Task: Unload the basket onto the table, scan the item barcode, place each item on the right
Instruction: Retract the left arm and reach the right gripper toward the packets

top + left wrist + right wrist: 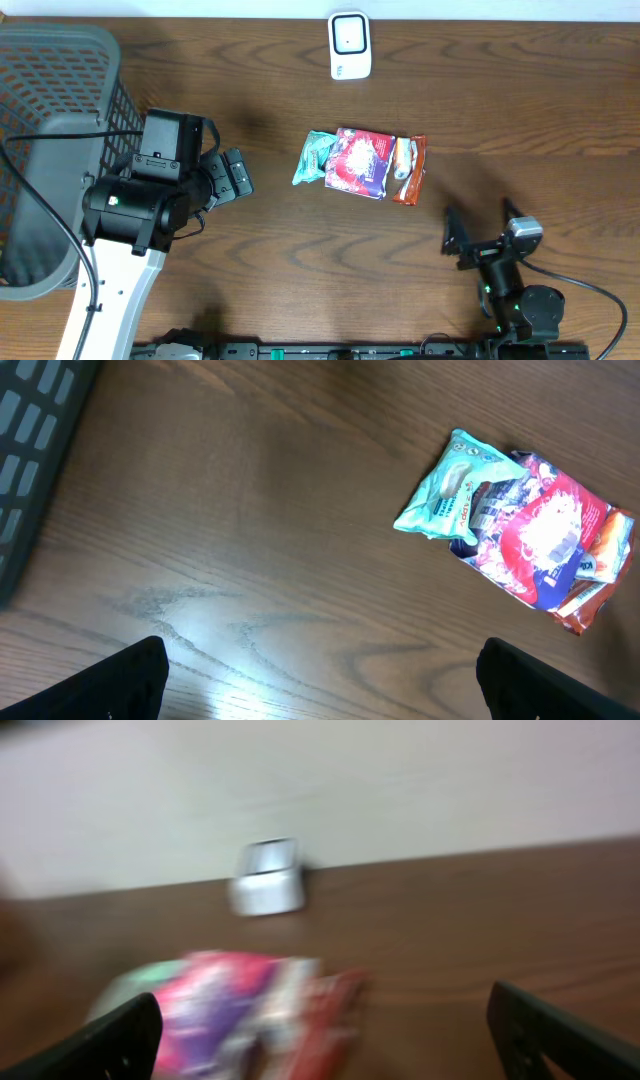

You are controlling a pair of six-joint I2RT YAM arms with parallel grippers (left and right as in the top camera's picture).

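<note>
Four snack packets lie bunched at the table's middle: a teal one [314,157], a red-and-purple one, a small white-and-orange one and an orange-red one [410,170]. The white barcode scanner [350,45] stands at the far edge. My left gripper [232,175] is open, left of the pile and apart from it; in its wrist view the gripper [320,695] holds nothing, with the teal packet [450,490] and the red-and-purple packet [540,535] ahead to the right. My right gripper [482,222] is open near the front right. Its blurred wrist view shows the gripper [320,1040], the packets [220,1010] and the scanner [267,888].
A grey plastic basket [50,150] fills the left side of the table, its wall [30,450] close behind my left arm. Bare wood lies between the pile and the scanner, and to the right of the pile.
</note>
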